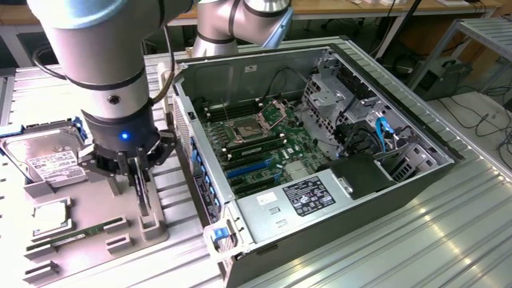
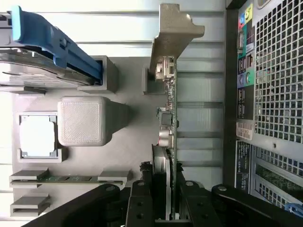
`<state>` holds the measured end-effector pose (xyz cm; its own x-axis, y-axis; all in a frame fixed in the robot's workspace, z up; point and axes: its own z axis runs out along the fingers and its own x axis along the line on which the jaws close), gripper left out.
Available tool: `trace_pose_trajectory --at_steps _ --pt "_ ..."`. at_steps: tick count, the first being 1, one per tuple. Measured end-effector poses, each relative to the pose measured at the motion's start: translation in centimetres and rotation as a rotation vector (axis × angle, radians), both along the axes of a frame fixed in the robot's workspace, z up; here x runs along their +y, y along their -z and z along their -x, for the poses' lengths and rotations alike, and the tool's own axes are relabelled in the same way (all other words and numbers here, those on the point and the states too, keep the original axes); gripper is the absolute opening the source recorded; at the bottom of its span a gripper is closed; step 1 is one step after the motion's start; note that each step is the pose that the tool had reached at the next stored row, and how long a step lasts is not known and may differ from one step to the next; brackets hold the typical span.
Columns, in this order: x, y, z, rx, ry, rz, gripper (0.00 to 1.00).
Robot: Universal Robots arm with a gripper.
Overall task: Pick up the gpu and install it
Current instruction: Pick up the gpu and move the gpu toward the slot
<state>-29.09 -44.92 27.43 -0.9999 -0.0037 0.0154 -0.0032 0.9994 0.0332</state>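
A: where's the gpu (image 1: 143,197)?
B: in the gripper, on edge, raised out of its slot on the grey fixture tray (image 1: 96,207). The tray sits on the ribbed metal bench (image 1: 416,240), at the exterior view's left of the open PC case (image 1: 360,231). Not installed yet.
A: orientation?
B: board plane is upright, so it reads as a thin dark strip in the exterior view. The wrist view has the gpu (image 2: 170,118) edge-on too: green board edge, silver bracket (image 2: 173,38) at one end. Long axis lies flat along the tray, parallel to the case's rear panel (image 2: 279,94), which is just beside it.
A: which end has the bracket?
B: the end level with the hard drive (image 2: 42,71). The opposite end is level with the RAM stick (image 2: 66,178). The CPU (image 2: 38,136) sits between those two on the tray, apart from the card. The bracket's bent tab turns toward the case. The cooler side of the board faces away from it, toward the other tray parts.
A: end effector?
B: the end effector (image 1: 134,180) is down over the card. In the wrist view the end effector (image 2: 164,185) straddles the end away from the bracket, very close on both faces. It's clamped.
A: card lifted?
B: yes. It lines up with its tray slot.
A: case?
B: motherboard (image 1: 264,144) is exposed, with blue slots (image 1: 248,169) along its near part.
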Motion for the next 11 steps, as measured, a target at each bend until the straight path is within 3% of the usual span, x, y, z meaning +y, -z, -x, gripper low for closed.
trace_pose_trajectory --at_steps 1,4,11 --pt "0.0 -1.34 0.0 -0.0001 0.0 -0.0001 0.27" --pt "-0.01 -3.6 0.0 0.0011 0.0 -0.0021 0.27" --pt "-0.01 -4.09 0.0 0.0017 0.0 -0.0021 0.27"
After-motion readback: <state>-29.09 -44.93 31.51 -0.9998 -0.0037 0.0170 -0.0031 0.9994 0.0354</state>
